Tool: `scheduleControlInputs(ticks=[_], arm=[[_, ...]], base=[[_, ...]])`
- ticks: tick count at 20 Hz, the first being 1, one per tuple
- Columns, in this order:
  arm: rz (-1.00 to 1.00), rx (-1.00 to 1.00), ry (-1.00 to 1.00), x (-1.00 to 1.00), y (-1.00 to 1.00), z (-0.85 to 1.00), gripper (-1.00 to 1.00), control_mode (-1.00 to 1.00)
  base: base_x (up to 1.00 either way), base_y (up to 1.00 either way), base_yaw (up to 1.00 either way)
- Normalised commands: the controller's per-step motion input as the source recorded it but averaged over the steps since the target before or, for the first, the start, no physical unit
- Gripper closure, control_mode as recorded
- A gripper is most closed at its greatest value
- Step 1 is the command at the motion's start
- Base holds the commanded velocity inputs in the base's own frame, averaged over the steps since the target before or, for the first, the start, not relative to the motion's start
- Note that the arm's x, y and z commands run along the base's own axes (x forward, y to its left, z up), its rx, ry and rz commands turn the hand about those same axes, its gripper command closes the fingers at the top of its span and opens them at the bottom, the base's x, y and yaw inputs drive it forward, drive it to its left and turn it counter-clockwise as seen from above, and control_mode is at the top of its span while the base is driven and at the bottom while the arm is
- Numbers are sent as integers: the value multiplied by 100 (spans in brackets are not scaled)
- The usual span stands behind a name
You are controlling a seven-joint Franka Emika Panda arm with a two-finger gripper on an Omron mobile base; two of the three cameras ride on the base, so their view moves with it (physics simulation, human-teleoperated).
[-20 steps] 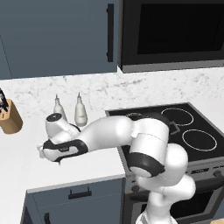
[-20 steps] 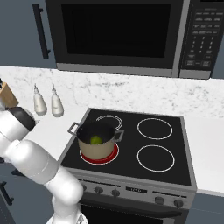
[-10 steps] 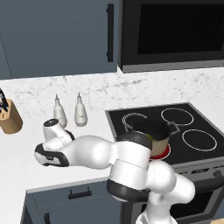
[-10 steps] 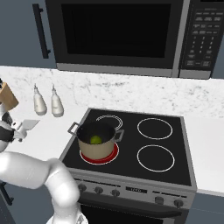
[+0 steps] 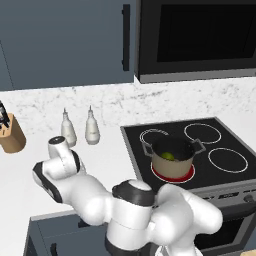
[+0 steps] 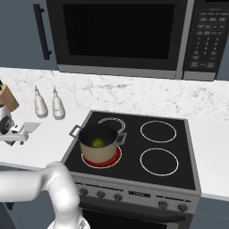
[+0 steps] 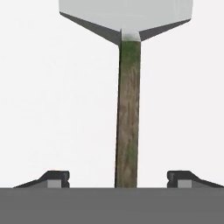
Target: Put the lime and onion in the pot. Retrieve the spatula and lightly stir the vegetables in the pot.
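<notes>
On the white bench (image 6: 49,129), left of the stove (image 6: 134,152), the spatula (image 7: 127,109) lies flat, its dark handle running up between my fingers (image 7: 57,178) to the light-grey blade. My fingers are spread wide, one on each side of the handle, touching nothing. The pot (image 6: 98,144) sits on the front-left burner with the lime (image 6: 97,143) inside. Two white bottles (image 6: 47,103) stand by the wall, near a knife block (image 5: 11,134).

Two white bottles (image 5: 78,128) stand side by side against the marble backsplash (image 6: 134,91), a knife block (image 5: 12,134) further left (beside the black stove (image 6: 167,154)).
</notes>
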Motion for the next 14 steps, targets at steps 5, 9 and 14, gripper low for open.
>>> scheduleControlInputs(ticks=[5, 9, 14], arm=[[0, 0, 0, 2, -1, -20, 100, -100], [-5, 0, 3, -1, -11, -6, 100, -100], [0, 0, -1, -24, -43, 13, 100, -100]], base=[[0, 0, 0], [0, 0, 0], [0, 0, 0]])
